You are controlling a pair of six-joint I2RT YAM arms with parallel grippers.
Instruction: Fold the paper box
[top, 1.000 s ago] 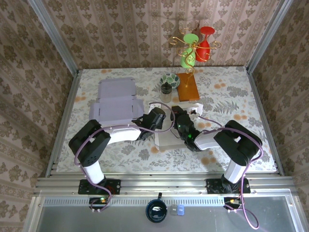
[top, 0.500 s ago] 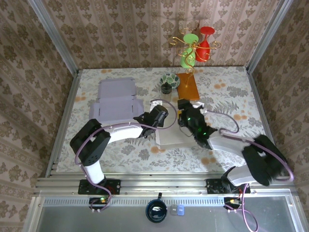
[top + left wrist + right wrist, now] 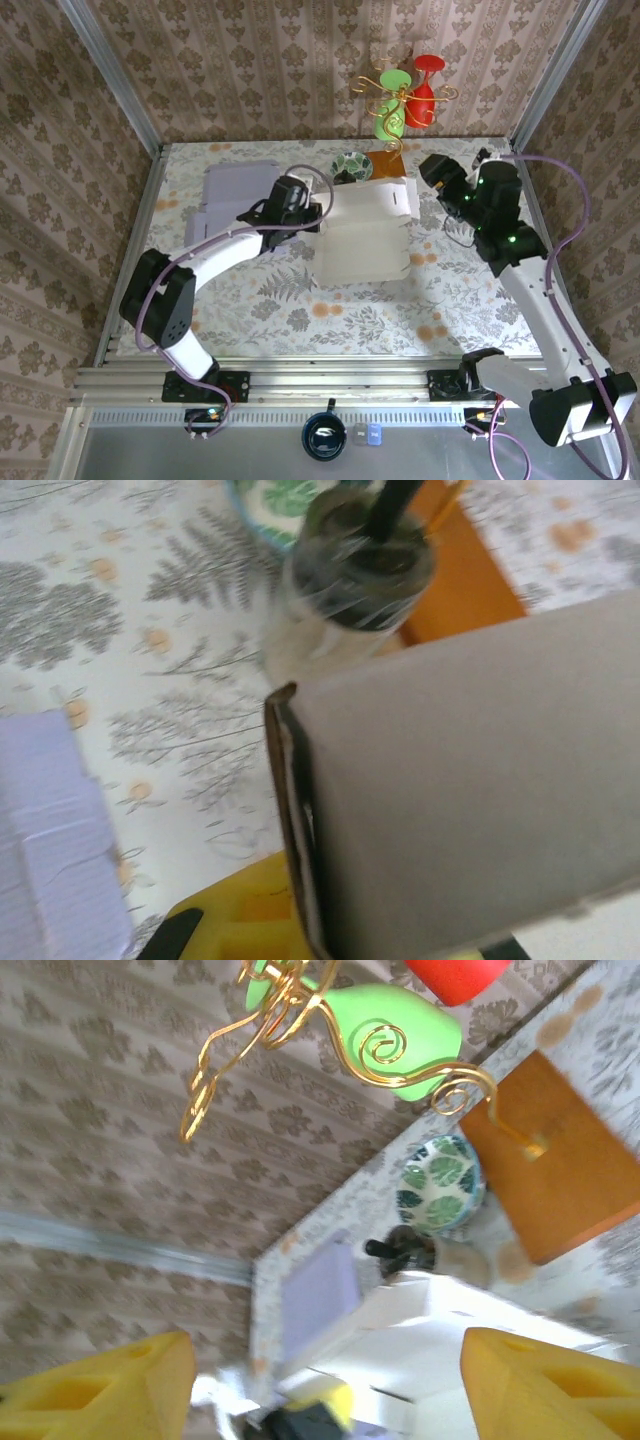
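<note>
- Fingers of the left gripper (image 3: 318, 213) are pressed together on the left edge of the paper box (image 3: 365, 240), pinching the cardboard there.
- From the left wrist, one yellow finger (image 3: 235, 925) shows under that edge, and the box wall (image 3: 470, 780) stands up across the right half of the view.
- White and partly folded, the paper box sits around the middle of the table (image 3: 250, 300), with a flap (image 3: 392, 197) at its far end.
- A flat lavender sheet (image 3: 237, 192) lies to the left of the box, under the left arm.
- Just past the far edge of the box are a clear jar (image 3: 345, 590) with a dark lid, a green-patterned bowl (image 3: 352, 164) and an orange wooden base (image 3: 388, 166).
- A gold wire stand (image 3: 280, 1020) rises from that base, carrying a green glass (image 3: 400, 1030) and a red glass (image 3: 425, 85).
- The right gripper (image 3: 432, 166) is raised off the table, to the right of the box and apart from it.
- Its yellow fingers (image 3: 100, 1385) are spread wide with nothing between them.
</note>
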